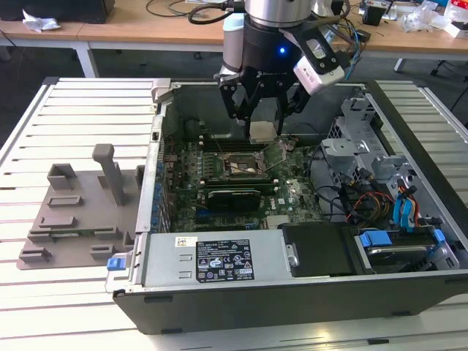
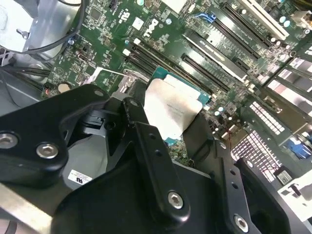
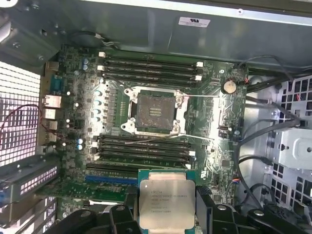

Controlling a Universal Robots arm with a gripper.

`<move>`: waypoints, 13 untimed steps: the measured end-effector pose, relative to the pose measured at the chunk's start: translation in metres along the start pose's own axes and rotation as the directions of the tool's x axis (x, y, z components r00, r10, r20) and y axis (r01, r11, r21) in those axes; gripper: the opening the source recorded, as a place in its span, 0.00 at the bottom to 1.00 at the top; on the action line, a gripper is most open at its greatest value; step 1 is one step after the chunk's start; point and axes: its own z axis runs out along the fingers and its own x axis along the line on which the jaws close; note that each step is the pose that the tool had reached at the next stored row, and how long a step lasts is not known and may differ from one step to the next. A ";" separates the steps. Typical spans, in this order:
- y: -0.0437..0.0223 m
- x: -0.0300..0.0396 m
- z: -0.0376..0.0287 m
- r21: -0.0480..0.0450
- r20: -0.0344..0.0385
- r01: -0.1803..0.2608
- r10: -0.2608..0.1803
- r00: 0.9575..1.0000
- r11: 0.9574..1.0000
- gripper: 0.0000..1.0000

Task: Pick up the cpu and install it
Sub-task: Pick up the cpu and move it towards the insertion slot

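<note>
Black hand (image 3: 166,208) holds cpu (image 3: 166,195) above motherboard (image 3: 214,122), near open socket (image 3: 155,113).

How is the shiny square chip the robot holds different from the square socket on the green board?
The cpu has a smooth silvery top; the socket is dark inside with a pale metal frame. The cpu is held in the pincer above the board; the socket is fixed on the board, open and empty. Both are square.
</note>
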 end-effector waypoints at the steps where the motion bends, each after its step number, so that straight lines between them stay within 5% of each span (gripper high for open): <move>1: 0.0022 -0.0004 0.0021 0.000 0.000 0.000 0.000 1.000 1.000 0.55; 9: 0.0231 -0.0048 0.0103 0.001 0.000 0.000 0.000 1.000 1.000 0.55; 10: 0.0275 -0.0060 0.0254 0.001 0.000 0.000 0.000 1.000 1.000 0.55; 11: 0.0276 -0.0059 0.0306 0.001 0.000 0.000 0.000 1.000 1.000 0.55; 13: 0.0276 -0.0059 0.0307 0.001 0.000 0.000 0.000 1.000 1.000 0.55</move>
